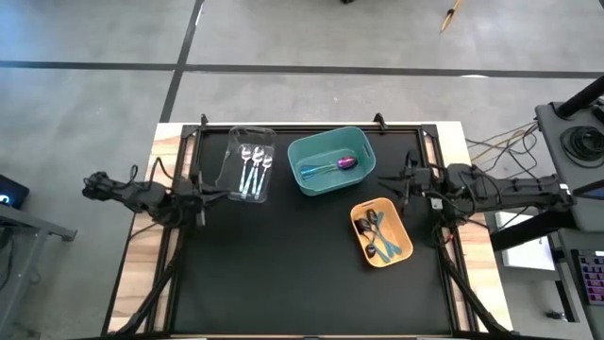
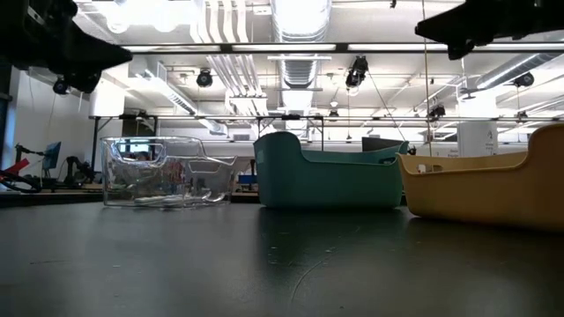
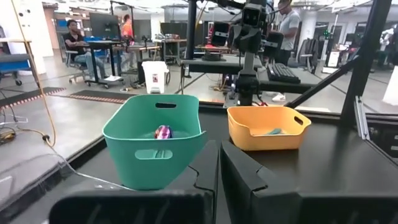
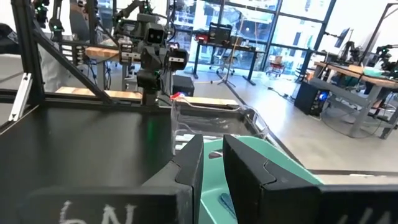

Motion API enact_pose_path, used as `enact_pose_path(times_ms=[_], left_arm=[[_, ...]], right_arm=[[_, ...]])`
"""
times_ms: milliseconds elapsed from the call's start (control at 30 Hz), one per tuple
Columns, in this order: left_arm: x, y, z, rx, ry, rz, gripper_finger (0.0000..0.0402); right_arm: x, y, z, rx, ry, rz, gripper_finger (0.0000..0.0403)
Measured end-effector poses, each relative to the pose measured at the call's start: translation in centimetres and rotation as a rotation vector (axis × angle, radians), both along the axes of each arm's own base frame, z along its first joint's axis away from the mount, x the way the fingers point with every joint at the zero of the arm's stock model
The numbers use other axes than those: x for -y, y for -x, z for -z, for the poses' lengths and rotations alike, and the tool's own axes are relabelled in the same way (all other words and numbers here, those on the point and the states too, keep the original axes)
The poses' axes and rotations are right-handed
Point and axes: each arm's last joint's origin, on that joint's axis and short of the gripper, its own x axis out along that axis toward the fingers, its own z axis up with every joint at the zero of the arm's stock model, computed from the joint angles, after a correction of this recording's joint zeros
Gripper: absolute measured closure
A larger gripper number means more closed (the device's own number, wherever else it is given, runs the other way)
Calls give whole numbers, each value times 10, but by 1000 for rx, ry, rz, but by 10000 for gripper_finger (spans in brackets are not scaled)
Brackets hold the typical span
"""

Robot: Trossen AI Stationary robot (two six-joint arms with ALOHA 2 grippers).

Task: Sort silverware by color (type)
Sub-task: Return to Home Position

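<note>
Honestly, everything looked sorted at this point. Three bins sat on the black tabletop (image 1: pixel 283 283), two in its back half and the orange one around the middle. The clear bin (image 1: pixel 233 151) was toward the back left, with the shiny silver spoons (image 1: pixel 253 168) lying side by side in it. Just to its right, with a small gap between them, was the teal bin (image 1: pixel 330 134). The purple-blue spoons (image 1: pixel 342 164) lay across its bottom. The orange bin (image 1: pixel 376 263) sat a bit closer to the front and off to the right of the teal one, turned at an angle. It had the dark utensils with teal handles (image 1: pixel 376 234) piled up inside. I couldn't see any silverware loose on the mat.

Both arms were stretched in from the sides and sat up off the surface. The left claw (image 3: pixel 219 144) was just beside the clear bin's left side, near its front corner. Its fingers were drawn close with only a thin slit between them, and they held nothing. The right claw (image 4: pixel 213 140) was just off the right side of the teal bin and behind the orange one. Its fingers were also pinched narrow and empty. From table height the arms only showed as dark shapes up in the top corners, well above the bins.
</note>
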Motion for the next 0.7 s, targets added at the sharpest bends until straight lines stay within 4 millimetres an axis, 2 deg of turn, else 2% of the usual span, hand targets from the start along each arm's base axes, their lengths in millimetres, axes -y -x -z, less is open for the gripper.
enact_pose_path(times_ms=[367,700], left_arm=[[4,-11,31,30,81,0,402],[4,-13,33,80,97,6,402]], right_arm=[[0,19,40,83,-81,-5,351],[0,32,71,154,-110,-7,351]])
